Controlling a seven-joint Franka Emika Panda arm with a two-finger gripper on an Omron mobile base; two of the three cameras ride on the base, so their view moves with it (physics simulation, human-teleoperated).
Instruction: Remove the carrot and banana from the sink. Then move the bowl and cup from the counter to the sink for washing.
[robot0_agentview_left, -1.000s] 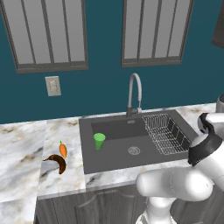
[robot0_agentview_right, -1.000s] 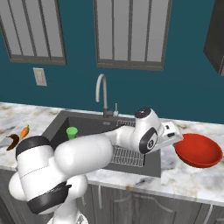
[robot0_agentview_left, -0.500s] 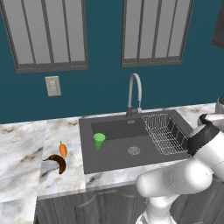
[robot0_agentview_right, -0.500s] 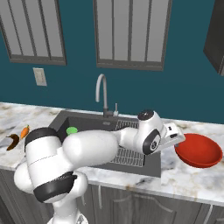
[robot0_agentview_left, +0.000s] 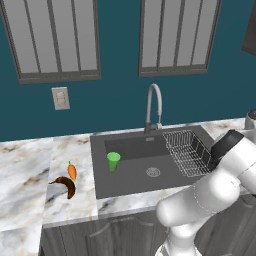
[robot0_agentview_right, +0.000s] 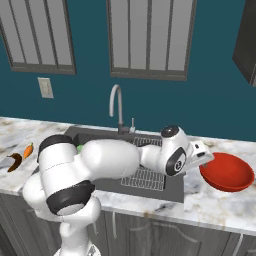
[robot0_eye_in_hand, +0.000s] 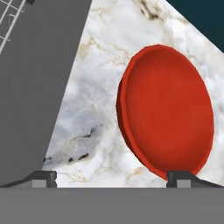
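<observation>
The red bowl (robot0_agentview_right: 226, 171) sits on the marble counter (robot0_agentview_right: 210, 202) to the right of the sink (robot0_agentview_right: 100, 135). My gripper (robot0_agentview_right: 205, 157) hovers just left of the bowl's rim, open. In the hand view the bowl (robot0_eye_in_hand: 168, 111) lies ahead, and the gripper (robot0_eye_in_hand: 113, 178) has its fingertips (robot0_eye_in_hand: 43, 178) far apart with nothing between them. The green cup (robot0_agentview_left: 113, 161) stands upright in the sink (robot0_agentview_left: 135, 175). On the counter (robot0_agentview_left: 30, 165) left of the sink lie the carrot (robot0_agentview_left: 72, 171) and the brown banana (robot0_agentview_left: 65, 185), close together.
A curved steel faucet (robot0_agentview_left: 152, 105) rises behind the basin. A wire rack (robot0_agentview_left: 187, 150) fills the sink's right end, between the cup and the bowl. My arm stretches across the sink's front in the right base view. The counter edge runs close in front of the bowl.
The hand has crept a little to the right, closer to the bowl's rim. The jaws stay open. The bowl, cup, carrot and banana have not moved.
</observation>
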